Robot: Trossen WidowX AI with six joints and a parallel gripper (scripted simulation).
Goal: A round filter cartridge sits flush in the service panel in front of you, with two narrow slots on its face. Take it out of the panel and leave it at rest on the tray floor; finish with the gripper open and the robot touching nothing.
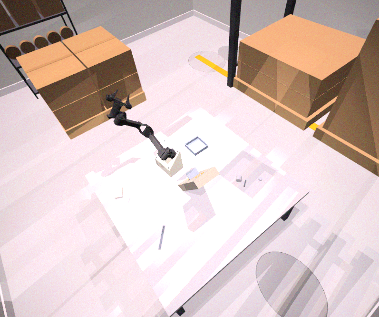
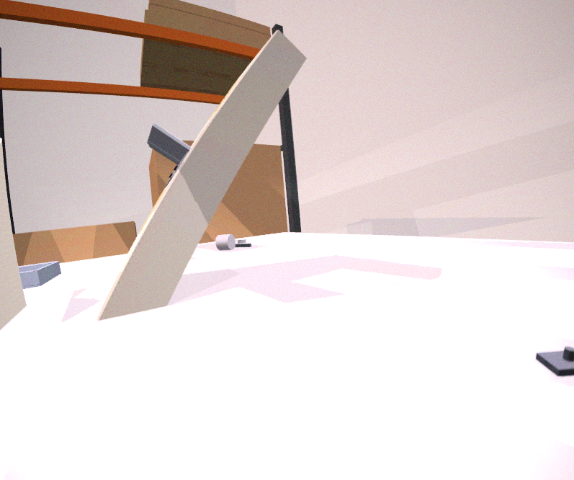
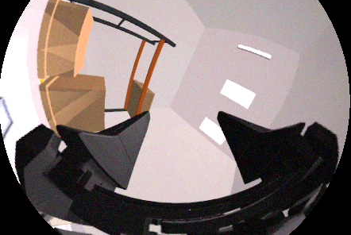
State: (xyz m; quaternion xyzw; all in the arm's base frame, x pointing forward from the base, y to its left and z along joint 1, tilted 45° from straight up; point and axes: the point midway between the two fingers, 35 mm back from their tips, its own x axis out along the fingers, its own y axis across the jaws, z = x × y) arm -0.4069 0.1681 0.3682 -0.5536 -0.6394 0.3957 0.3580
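Observation:
The service panel [image 1: 198, 179] is a tan wedge on the white table, with a grey plate [image 1: 192, 173] on its sloped face. In the exterior view it shows edge-on as a leaning beige board [image 2: 194, 191] with a grey part [image 2: 168, 144] behind it. I cannot make out the round cartridge in the panel. The tray [image 1: 196, 145] is a small open grey-blue box behind the panel, and it also shows in the exterior view [image 2: 39, 272]. My gripper [image 1: 121, 96] is open and empty, raised high and far left of the panel, pointing up and away from the table. The wrist view shows only spread fingers against the room.
The arm stands on a beige pedestal [image 1: 169, 163]. A small grey cylinder [image 1: 238, 178], a dark pin [image 1: 244, 183] and a small disc [image 1: 260, 178] lie right of the panel. A grey rod [image 1: 161, 237] and a white angle piece [image 1: 119, 194] lie nearer the front. A dark plate with a peg [image 2: 571, 359] lies on the table.

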